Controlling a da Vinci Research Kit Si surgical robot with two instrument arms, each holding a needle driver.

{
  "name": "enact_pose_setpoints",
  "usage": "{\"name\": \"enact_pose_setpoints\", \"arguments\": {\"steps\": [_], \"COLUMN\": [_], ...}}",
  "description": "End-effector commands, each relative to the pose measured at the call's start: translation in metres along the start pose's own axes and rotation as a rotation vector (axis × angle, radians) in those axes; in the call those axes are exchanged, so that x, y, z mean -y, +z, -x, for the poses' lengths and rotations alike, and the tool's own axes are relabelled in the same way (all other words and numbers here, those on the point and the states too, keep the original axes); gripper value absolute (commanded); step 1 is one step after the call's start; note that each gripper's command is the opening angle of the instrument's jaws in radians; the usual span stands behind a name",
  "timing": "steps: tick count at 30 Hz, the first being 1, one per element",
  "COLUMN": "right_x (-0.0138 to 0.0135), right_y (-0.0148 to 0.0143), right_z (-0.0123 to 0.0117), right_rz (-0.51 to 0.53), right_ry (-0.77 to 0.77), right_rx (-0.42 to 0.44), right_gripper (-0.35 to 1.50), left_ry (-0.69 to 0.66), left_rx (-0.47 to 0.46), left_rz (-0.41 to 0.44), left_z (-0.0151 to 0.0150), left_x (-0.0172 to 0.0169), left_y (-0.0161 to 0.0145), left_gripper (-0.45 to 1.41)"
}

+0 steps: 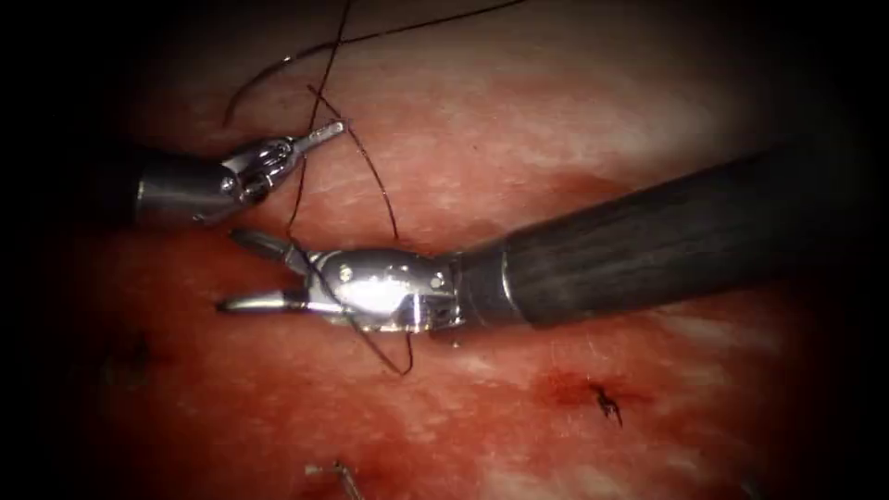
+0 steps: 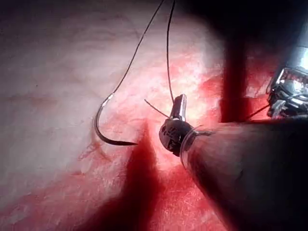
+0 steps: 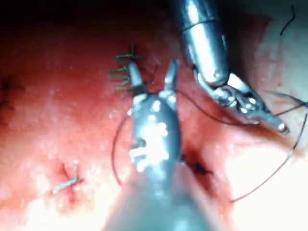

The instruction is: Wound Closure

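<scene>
The right arm's tool (image 1: pixel 243 276) comes in from the right of the frame on a long dark shaft (image 1: pixel 667 236) ribbed along its length, joined by a pale ring to a shiny steel wrist with small round pins and two slim pointed blades. At the left edge, the left arm's tool (image 1: pixel 322 135) has a smooth grey shaft, a bright metal band, a jointed silver wrist and a short flat tip.

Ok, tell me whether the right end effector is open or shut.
Open: the right end effector shows two jaws spread apart over the tissue, thread crossing behind them.
</scene>
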Motion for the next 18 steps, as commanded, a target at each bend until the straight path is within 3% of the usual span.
{"name": "enact_pose_setpoints", "arguments": {"steps": [1, 12, 18], "right_x": [-0.0004, -0.0010, -0.0028], "right_y": [-0.0004, -0.0012, -0.0029], "right_z": [0.0004, 0.0001, -0.0001], "right_rz": [0.016, 0.045, 0.124], "right_ry": [0.002, 0.009, 0.014], "right_rx": [-0.017, -0.050, -0.048], "right_gripper": [1.06, 1.11, 1.01], "left_ry": [0.000, 0.022, 0.041], "left_rx": [0.000, -0.005, -0.013], "left_rz": [0.001, 0.000, -0.001], "left_z": [0.0007, 0.0016, 0.0035], "left_x": [0.0005, 0.0008, -0.0003], "left_y": [-0.0002, -0.0013, -0.0031], "left_gripper": [-0.45, -0.45, -0.45]}}
